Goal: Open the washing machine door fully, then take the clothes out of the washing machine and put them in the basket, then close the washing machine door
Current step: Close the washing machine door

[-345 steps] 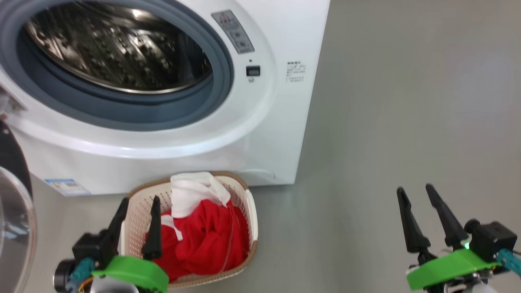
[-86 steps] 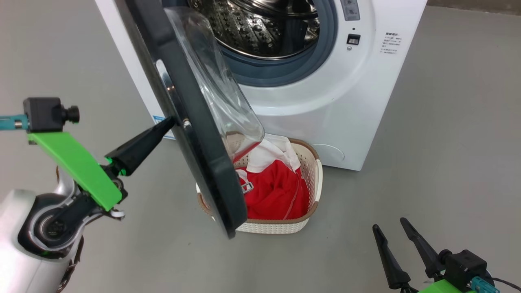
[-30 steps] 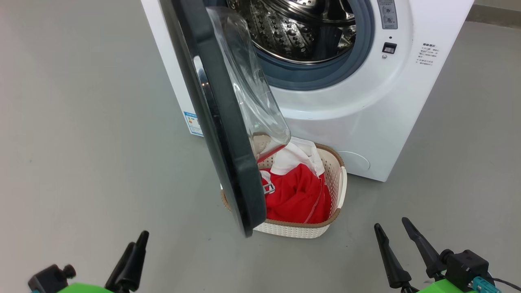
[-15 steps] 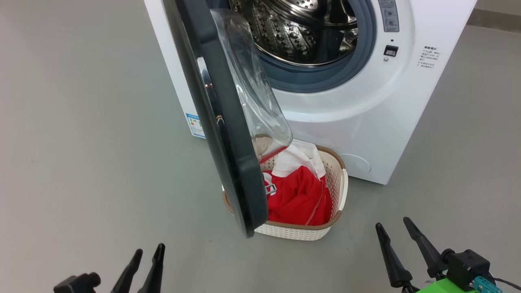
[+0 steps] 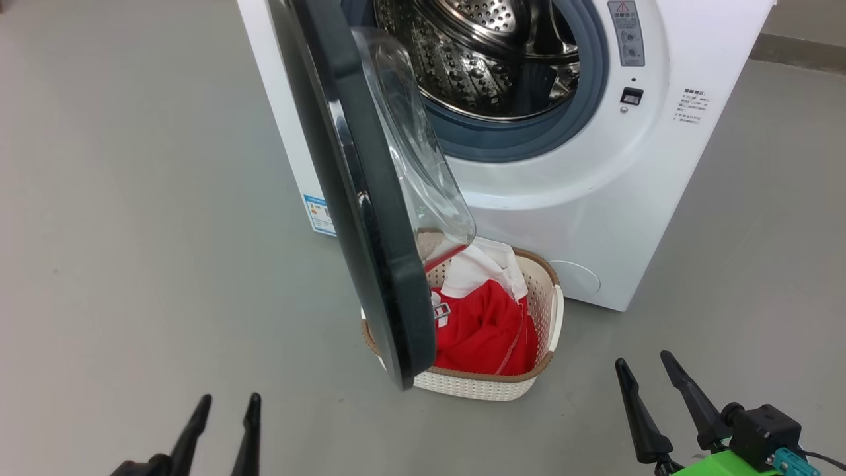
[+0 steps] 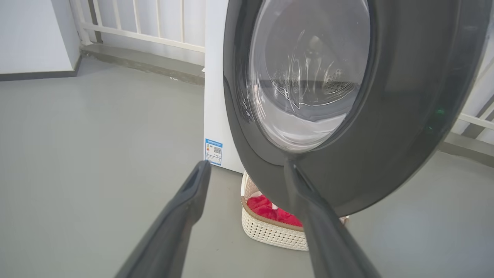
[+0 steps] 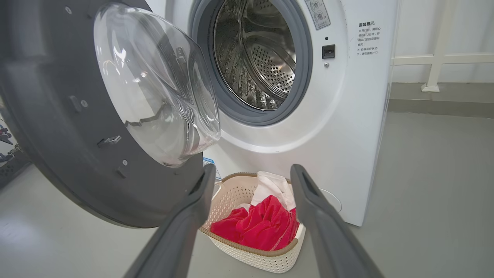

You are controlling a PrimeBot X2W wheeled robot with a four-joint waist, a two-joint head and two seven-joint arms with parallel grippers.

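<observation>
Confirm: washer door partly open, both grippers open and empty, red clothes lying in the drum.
One error: the red clothes lie in the basket, not the drum, as the right wrist view shows. The door stands partly open; the left gripper and right gripper are open and empty.

Left gripper (image 5: 229, 398) and right gripper (image 5: 642, 359) spread apart, empty, fingers forward

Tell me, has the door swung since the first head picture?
Yes. The door has swung partway shut: then it lay wide open at the left of the washer, now it stands out over the basket, still ajar.
</observation>
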